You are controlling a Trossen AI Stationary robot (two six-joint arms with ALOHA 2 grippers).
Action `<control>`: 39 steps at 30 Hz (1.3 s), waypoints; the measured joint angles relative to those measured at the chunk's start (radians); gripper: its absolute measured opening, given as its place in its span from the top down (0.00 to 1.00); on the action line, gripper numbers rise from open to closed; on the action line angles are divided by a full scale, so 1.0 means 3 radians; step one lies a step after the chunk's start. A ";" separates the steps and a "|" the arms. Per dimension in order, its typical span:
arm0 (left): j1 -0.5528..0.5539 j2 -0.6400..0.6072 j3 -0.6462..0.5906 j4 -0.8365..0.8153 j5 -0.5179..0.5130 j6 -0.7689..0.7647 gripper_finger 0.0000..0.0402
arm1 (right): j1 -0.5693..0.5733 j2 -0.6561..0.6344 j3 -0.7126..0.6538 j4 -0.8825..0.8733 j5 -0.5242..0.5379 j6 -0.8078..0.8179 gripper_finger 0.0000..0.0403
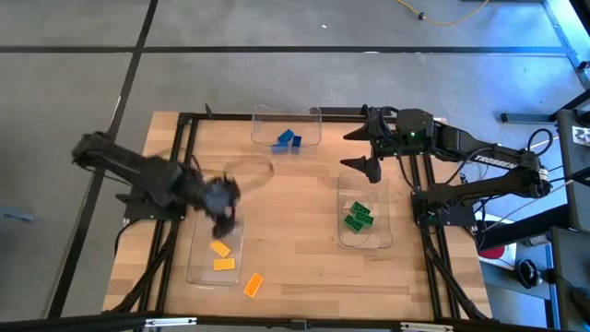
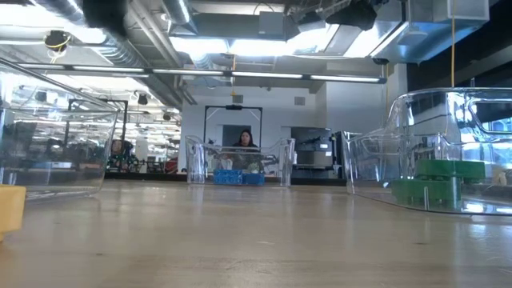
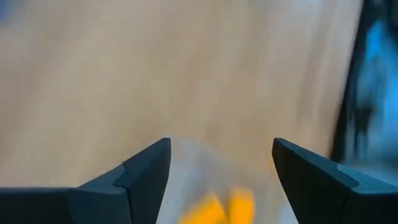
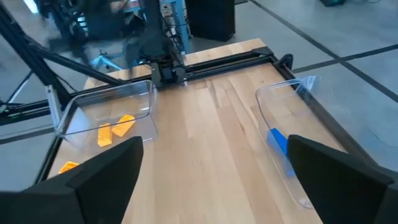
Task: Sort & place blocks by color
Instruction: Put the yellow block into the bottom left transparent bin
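From my remote station I note the left gripper (image 1: 224, 214) over the far end of the left clear plastic tray (image 1: 196, 269), jaws spread and empty. Two small orange-yellow studded bricks (image 1: 220, 255) lie in that tray; a third orange-yellow brick (image 1: 253, 285) sits on the wooden table (image 1: 295, 231) just beside its near right corner. Blue bricks (image 1: 287, 140) rest in the far tray (image 1: 313, 118), green bricks (image 1: 358, 217) in the right tray (image 1: 380, 242). The right gripper (image 1: 366, 150) hangs over the table's far right, jaws spread. The table's centre is open.
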 joint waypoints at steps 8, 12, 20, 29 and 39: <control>0.0525 -0.0411 0.0005 0.1300 -0.0643 0.0991 0.32 | 0.0000 0.0003 0.0000 0.0021 -0.0025 0.0304 0.01; 0.0590 -0.0406 0.0005 0.1820 -0.0467 0.1466 0.32 | 0.0047 0.0003 0.0000 0.0171 -0.0022 0.0573 0.01; 0.0793 -0.0325 -0.0001 0.2639 -0.0330 0.2033 0.32 | 0.0288 0.0013 0.0000 0.0828 0.0153 0.0786 0.01; 0.0829 -0.0288 0.0003 0.2829 -0.0035 0.1994 0.32 | 0.0334 0.0013 0.0000 0.0885 0.0274 0.0710 0.01; 0.0137 0.0520 0.0441 0.1831 -0.0023 0.2151 0.34 | 0.0333 0.0013 0.0000 0.0803 0.0158 0.0614 0.01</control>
